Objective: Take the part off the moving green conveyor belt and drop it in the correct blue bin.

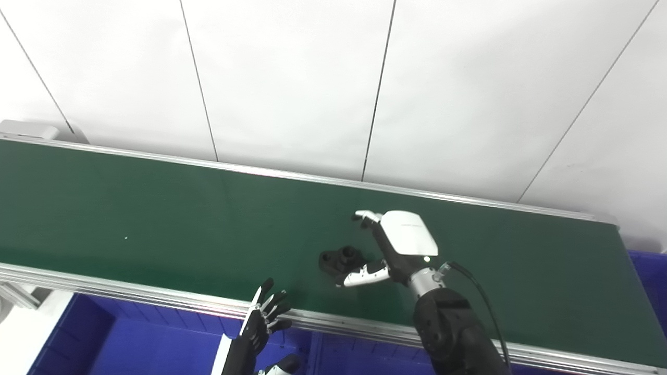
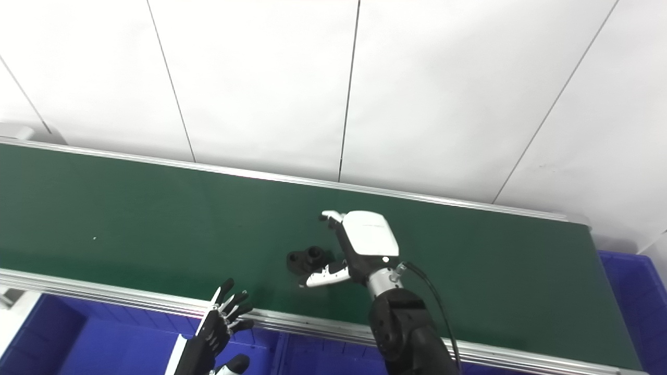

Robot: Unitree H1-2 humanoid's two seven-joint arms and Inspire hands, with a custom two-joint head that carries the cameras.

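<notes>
A small black moulded part (image 1: pixel 341 259), lumpy with two round bosses, lies on the dark green conveyor belt (image 1: pixel 130 219) a little right of centre and towards its near edge. The robot's right hand (image 1: pixel 388 245), white-backed with black-and-white fingers, sits just to the part's right with its fingers spread wide; the white-tipped thumb (image 1: pixel 362 274) reaches under the near side of the part and another finger curls out on the far side, so the part is bracketed but, as far as can be judged, not yet clamped. The left hand (image 1: pixel 263 317) waits with its fingers apart over the belt's near aluminium rail (image 1: pixel 130 294), holding nothing. Blue plastic bins (image 1: pixel 135 338) line the near side below the rail, and another blue bin (image 1: pixel 649 276) shows at the right end.

To grip well, the right hand should probably track the belt's travel while closing, seat thumb and fingers on opposite faces of the part, and lift only once it is firmly pinched.
</notes>
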